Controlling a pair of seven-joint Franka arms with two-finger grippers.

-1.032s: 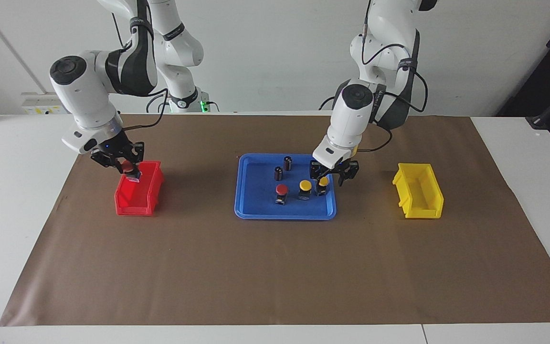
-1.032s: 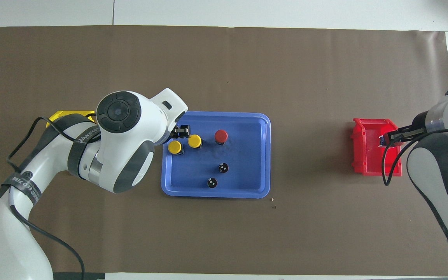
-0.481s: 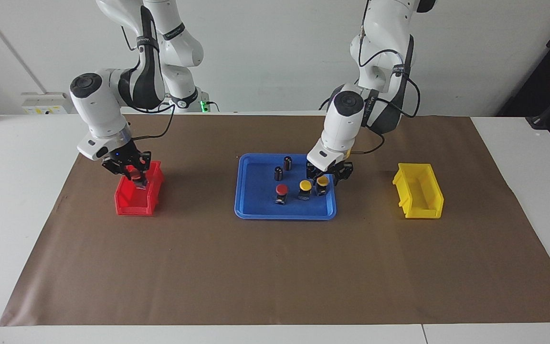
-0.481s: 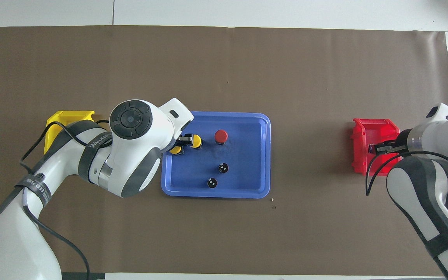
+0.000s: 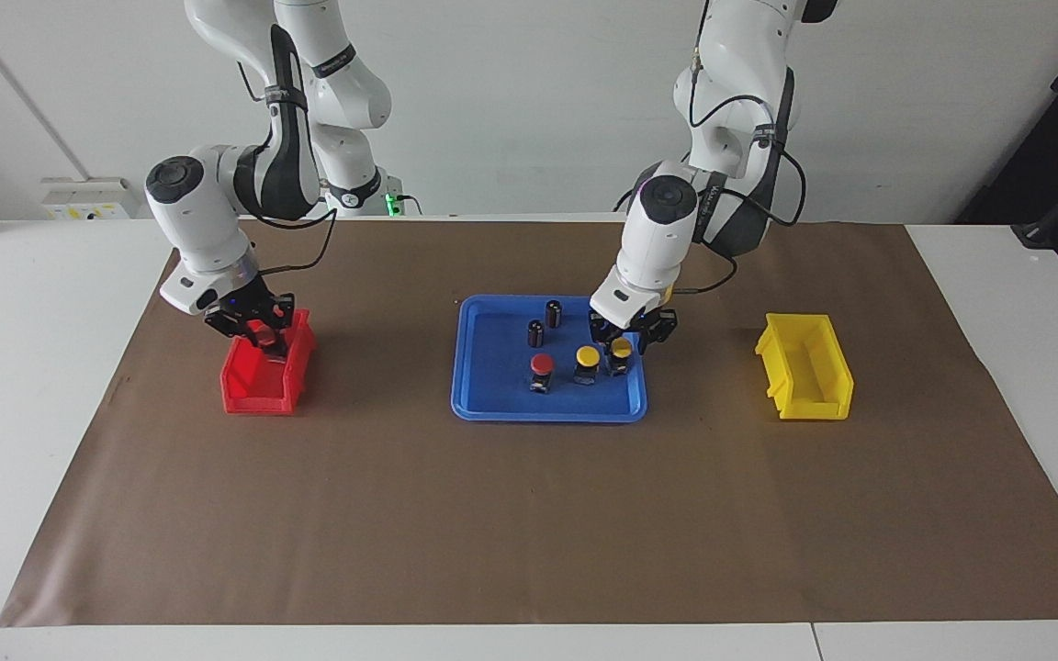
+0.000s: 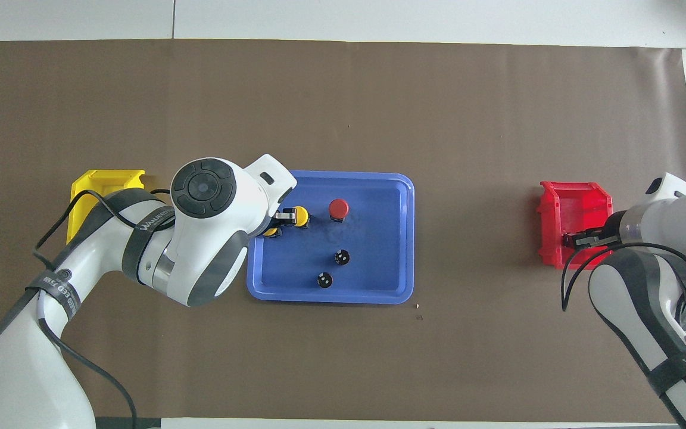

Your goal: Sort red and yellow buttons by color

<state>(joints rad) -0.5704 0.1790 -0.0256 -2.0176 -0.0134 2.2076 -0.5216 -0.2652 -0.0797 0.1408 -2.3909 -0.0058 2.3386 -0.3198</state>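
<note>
Both arms glossy white with dark grey joint sections and round dark end caps. Black cables loop outside along the links, strapped by black bands with white lettering. Black two-finger hands. Green light at one base.

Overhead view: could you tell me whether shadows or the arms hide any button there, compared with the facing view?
Overhead view: the left arm covers most of one yellow button at the left gripper; shadows are soft. Facing view: that button's cap shows plainly; the red bin throws only a faint shadow.
</note>
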